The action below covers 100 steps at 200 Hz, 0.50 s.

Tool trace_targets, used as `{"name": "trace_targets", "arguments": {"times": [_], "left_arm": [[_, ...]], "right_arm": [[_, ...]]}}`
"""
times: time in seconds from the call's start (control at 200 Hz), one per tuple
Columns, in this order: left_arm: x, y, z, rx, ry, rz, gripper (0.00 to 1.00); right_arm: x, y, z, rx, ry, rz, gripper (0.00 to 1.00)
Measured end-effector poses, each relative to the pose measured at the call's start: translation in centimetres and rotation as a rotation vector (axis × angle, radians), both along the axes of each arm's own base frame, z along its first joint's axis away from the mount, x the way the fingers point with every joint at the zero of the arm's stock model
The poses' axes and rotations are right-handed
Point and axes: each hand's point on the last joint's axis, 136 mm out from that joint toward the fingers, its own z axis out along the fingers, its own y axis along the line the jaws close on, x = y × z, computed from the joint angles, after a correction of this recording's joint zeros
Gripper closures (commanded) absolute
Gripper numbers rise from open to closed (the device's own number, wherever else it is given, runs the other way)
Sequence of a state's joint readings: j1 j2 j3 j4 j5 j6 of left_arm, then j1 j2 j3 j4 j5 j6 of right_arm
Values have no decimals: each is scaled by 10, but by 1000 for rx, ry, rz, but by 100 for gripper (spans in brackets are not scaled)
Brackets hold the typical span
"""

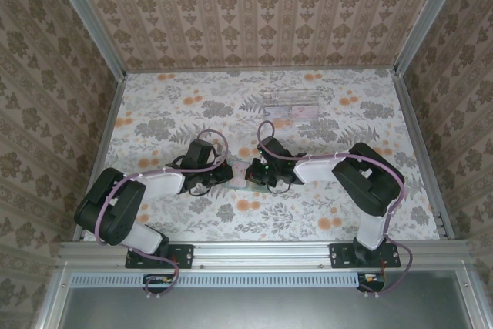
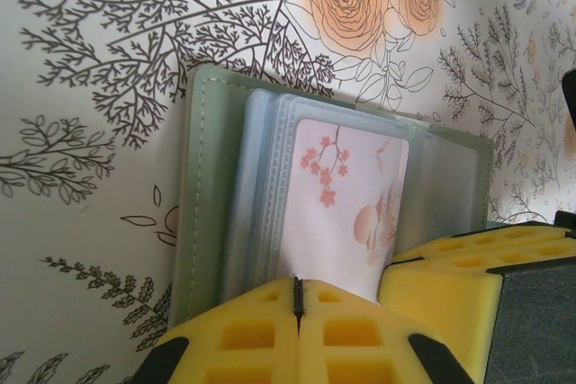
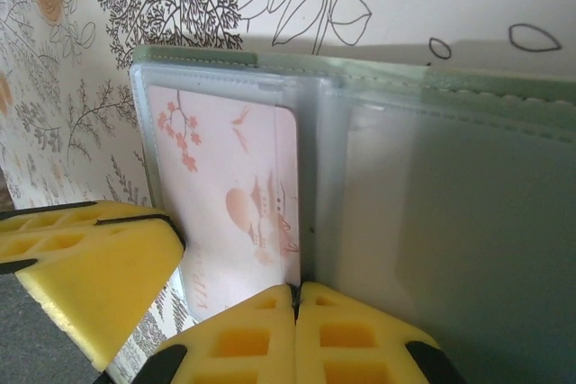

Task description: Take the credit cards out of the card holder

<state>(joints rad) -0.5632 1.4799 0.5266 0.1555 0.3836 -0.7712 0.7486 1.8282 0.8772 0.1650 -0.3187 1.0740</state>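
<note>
The card holder (image 2: 203, 182) lies open, the pink card (image 2: 346, 195) in its pocket. My left gripper (image 2: 297, 310) is closed at the holder's edge. My right gripper (image 3: 295, 314) is closed beside it.

table (image 1: 347, 206): flat top, covered side to side in a pale sheet printed with grey ferns, leaves and orange blooms. metal rails run along its left, right and near edges.

lying directly on it, two items:

1. card holder (image 2: 202, 204): soft, grey-green, stitched border, open with its clear sleeves facing up. it sits about mid-width, toward the near side. the printed sheet lies smooth around its edges in both wrist views.
2. clear tray (image 1: 290, 104): see-through plastic, close to the far edge, slightly right of centre, well apart from the card holder.
</note>
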Motion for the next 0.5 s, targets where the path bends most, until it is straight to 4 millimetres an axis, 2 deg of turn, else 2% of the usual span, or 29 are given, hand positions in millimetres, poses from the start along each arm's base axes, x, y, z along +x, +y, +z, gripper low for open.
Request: {"name": "trace_targets", "arguments": {"times": [0.27, 0.5], "left_arm": [[1, 1, 0, 0, 4, 8, 100], [1, 1, -1, -9, 16, 14, 100]], "right_arm": [[-1, -8, 1, 40, -25, -15, 100], [-4, -30, -2, 38, -17, -48, 100]]}}
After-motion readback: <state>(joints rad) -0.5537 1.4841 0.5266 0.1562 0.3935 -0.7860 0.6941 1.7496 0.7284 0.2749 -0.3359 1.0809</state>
